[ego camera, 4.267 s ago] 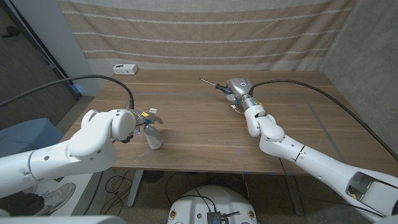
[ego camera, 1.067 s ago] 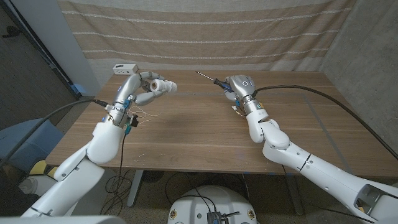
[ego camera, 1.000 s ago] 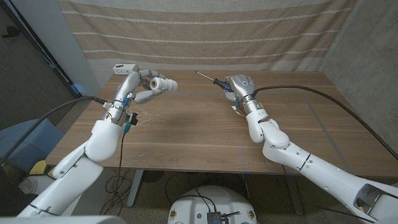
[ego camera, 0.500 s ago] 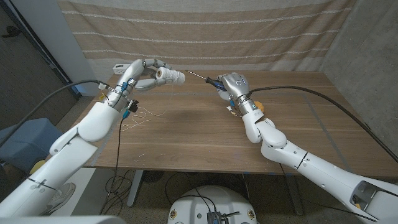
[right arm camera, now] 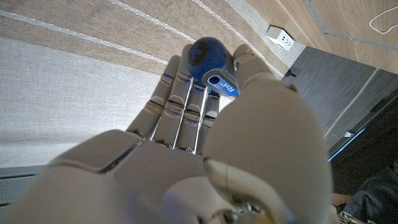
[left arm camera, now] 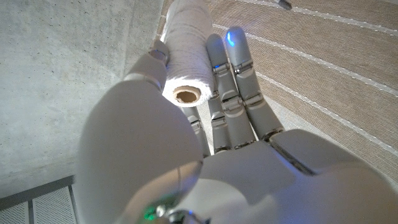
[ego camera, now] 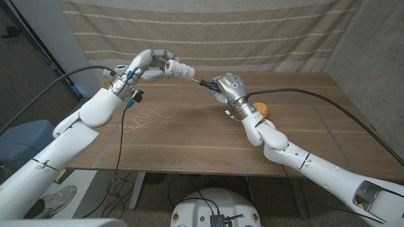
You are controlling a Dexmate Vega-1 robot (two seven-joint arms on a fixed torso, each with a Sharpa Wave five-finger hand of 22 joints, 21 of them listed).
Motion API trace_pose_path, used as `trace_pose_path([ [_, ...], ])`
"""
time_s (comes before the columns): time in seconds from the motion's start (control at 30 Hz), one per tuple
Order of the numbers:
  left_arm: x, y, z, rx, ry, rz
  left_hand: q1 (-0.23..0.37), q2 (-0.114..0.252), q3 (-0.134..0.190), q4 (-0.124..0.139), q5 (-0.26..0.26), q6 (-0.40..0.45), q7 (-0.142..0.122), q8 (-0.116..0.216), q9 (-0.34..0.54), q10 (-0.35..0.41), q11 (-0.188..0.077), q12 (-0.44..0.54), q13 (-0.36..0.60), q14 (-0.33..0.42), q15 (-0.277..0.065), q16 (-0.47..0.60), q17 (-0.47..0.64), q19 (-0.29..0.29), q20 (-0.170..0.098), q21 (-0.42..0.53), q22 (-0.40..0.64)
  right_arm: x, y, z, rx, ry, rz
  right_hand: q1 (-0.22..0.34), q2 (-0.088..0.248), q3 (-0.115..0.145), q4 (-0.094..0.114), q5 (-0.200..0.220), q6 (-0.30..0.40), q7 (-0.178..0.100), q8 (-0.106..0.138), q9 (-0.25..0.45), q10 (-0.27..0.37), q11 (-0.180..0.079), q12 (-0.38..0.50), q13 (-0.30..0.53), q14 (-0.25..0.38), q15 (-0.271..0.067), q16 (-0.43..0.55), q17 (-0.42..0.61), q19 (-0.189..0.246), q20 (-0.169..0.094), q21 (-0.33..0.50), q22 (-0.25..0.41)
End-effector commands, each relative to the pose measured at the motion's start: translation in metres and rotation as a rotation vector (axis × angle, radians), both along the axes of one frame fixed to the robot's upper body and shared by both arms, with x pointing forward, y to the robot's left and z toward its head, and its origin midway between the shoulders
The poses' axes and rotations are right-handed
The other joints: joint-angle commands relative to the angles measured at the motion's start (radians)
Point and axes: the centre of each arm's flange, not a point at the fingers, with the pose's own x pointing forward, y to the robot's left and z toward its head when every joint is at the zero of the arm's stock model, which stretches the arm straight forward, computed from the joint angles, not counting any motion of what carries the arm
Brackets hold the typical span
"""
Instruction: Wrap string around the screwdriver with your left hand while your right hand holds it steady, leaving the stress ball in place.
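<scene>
No turns of string yet show on the screwdriver, gripped aloft by the right robot hand; left robot hand grips the string spool alongside; stress ball rests on the surface.

lab | wooden table | fabric backdrop | concrete wall
</scene>
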Motion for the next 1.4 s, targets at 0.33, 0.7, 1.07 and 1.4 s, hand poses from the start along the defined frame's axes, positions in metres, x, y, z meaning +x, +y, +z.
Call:
trace_pose_path([
  [0.33,0.007,-0.005,0.037,-0.064,-0.079,-0.011,0.118,0.124,0.057,0.046,0.012,0.082,0.078,0.014,0.155,0.138,-0.132,0.052,0.162,0.166,-0.192,-0.006,0.010,-0.001,-0.098,0.015,0.002,-0.023,0.005,-0.018,0.010,-0.184,0.167,0.090,0.083,-0.013,0.002,0.007,0.248,-0.159,-0.004,0.004,0.117,-0.125,-0.008,0.011,0.116,-0.212,-0.014,0.008,-0.016,-0.148,0.018,0.000],
  [0.7,0.021,0.000,0.041,-0.125,-0.061,0.022,0.118,0.123,0.058,0.045,0.016,0.082,0.081,0.014,0.166,0.141,-0.131,0.049,0.164,0.169,-0.192,-0.013,0.016,-0.002,-0.098,0.020,0.002,-0.031,0.004,-0.024,0.017,-0.258,0.255,0.088,0.083,-0.022,0.006,0.008,0.244,-0.167,-0.011,0.005,0.113,-0.130,-0.015,0.015,0.114,-0.210,-0.024,0.012,-0.026,-0.150,0.025,-0.001],
  [1.07,0.031,0.024,0.040,-0.174,-0.025,0.138,0.118,0.123,0.058,0.046,0.018,0.084,0.081,0.010,0.169,0.144,-0.129,0.048,0.167,0.171,-0.192,-0.019,0.021,-0.004,-0.098,0.025,0.001,-0.028,0.000,-0.024,0.050,-0.297,0.287,0.091,0.084,-0.031,0.007,0.010,0.246,-0.175,-0.016,0.006,0.110,-0.139,-0.021,0.021,0.110,-0.213,-0.036,0.015,-0.039,-0.151,0.034,-0.001],
  [1.4,0.033,0.037,0.029,-0.184,-0.028,0.227,0.117,0.122,0.059,0.046,0.020,0.084,0.079,0.006,0.172,0.143,-0.133,0.046,0.170,0.173,-0.192,-0.024,0.025,-0.006,-0.097,0.027,0.001,-0.024,-0.014,-0.014,0.176,-0.330,0.302,0.095,0.086,-0.037,0.007,0.012,0.249,-0.175,-0.019,0.007,0.110,-0.140,-0.026,0.025,0.112,-0.213,-0.042,0.018,-0.047,-0.151,0.041,0.000],
])
